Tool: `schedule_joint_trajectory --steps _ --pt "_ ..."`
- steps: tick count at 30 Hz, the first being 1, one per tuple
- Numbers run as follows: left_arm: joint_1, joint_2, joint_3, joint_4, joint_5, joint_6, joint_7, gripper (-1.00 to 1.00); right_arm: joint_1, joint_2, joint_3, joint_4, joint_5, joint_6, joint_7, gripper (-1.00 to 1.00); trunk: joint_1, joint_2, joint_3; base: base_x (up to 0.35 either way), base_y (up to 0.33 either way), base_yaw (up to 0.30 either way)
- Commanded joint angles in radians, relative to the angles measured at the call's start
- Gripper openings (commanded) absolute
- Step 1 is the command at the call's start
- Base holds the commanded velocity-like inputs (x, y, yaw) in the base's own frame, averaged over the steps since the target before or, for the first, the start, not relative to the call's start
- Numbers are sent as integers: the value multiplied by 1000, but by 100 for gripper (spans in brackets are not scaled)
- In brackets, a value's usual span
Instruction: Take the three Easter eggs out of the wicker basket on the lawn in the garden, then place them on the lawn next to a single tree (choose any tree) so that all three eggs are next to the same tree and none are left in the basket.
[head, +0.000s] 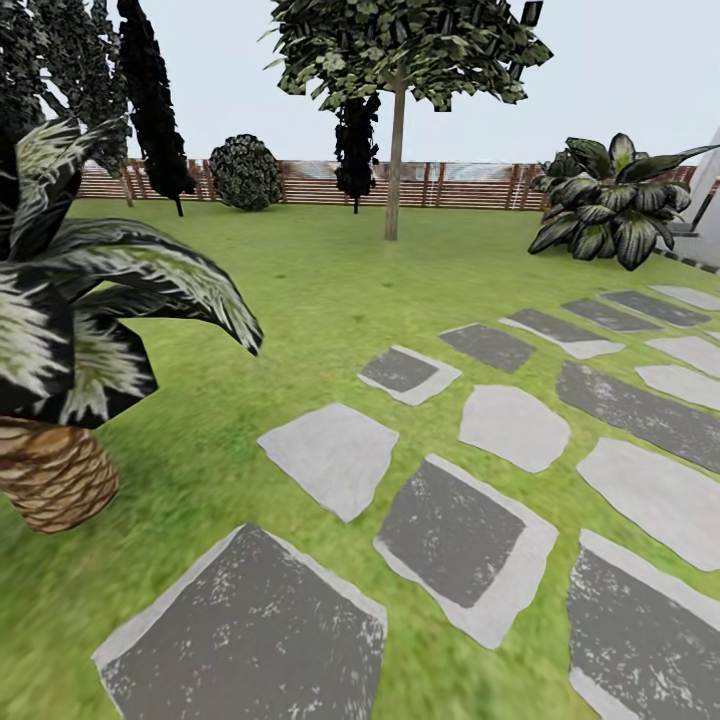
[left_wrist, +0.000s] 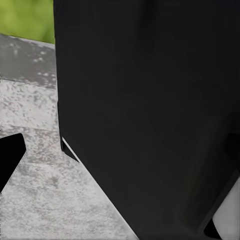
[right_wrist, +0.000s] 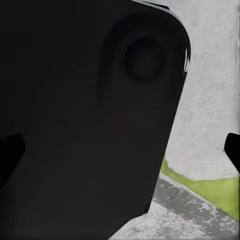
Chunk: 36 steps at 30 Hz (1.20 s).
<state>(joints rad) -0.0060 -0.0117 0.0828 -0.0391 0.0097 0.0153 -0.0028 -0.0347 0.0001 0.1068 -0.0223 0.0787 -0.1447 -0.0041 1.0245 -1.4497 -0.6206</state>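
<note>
We are finding no readable text, label, brand, number or sign anywhere, neither on the stepping stones (head: 330, 455), the fence (head: 460, 185) nor the dark robot body (left_wrist: 150, 110) close by the wrist cameras.

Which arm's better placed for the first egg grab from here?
Cannot pick left or right yet. The head view shows mottled green lawn, grey stepping stones and the pale-trunked tree. Both wrist views face dark robot bodywork above paving.
</note>
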Motion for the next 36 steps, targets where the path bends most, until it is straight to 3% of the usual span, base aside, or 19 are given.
schedule_joint_trajectory --steps 1,36 --pt "0 0 8 -1 1 2 0 100 -1 0 2 1 8 -3 0 100 1 0 -1 330 0 0" --pt "0 0 8 -1 1 2 0 100 -1 0 2 1 7 -3 0 100 1 0 -1 330 0 0"
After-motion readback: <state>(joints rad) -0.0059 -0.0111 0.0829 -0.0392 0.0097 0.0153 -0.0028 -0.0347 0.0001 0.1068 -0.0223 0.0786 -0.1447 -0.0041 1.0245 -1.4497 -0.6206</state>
